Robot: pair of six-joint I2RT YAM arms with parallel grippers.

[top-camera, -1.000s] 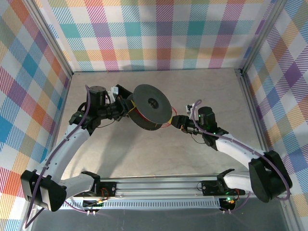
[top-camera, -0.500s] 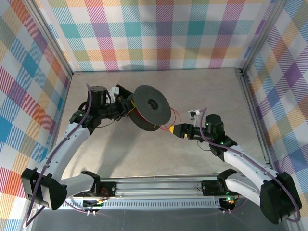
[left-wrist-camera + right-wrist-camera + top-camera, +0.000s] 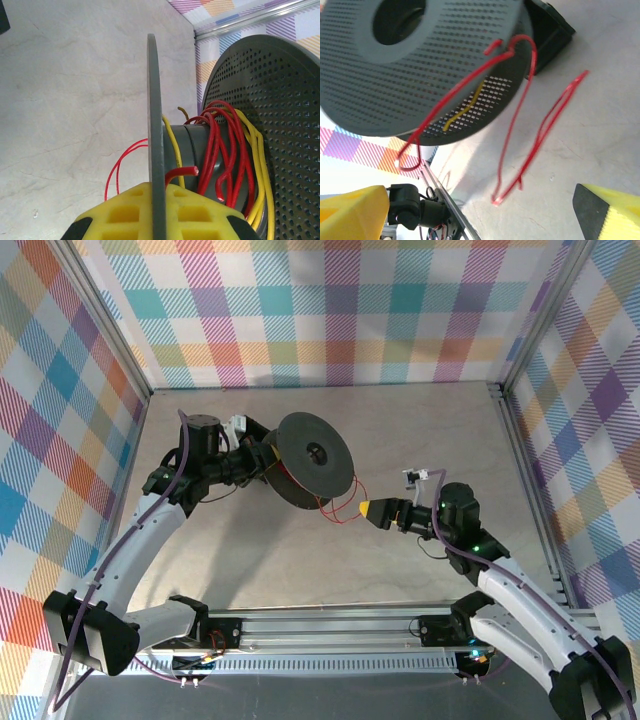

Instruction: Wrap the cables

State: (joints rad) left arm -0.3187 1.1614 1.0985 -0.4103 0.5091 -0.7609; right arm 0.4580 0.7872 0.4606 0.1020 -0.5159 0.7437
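A dark grey perforated spool (image 3: 313, 462) is held tilted above the table. My left gripper (image 3: 262, 462) is shut on the edge of its flange (image 3: 156, 125), whose thin rim sits between the yellow fingers (image 3: 115, 212). Red and yellow cables (image 3: 225, 150) are wound loosely round the hub. Loose red cable loops (image 3: 340, 508) spring out from the spool's lower right and hang free (image 3: 520, 125). My right gripper (image 3: 372, 510) stands open just right of those loops, and nothing lies between its yellow fingers (image 3: 355, 212).
The beige tabletop (image 3: 300, 550) is ringed by checked walls and aluminium posts. A metal rail (image 3: 330, 625) with both arm bases runs along the near edge. The left arm's black wrist (image 3: 547, 30) sits to the left of the spool.
My right gripper has opened and drawn back to the right and nearer, away from the spool. The red cable loops now hang loose below the spool. The left arm and spool have barely moved.
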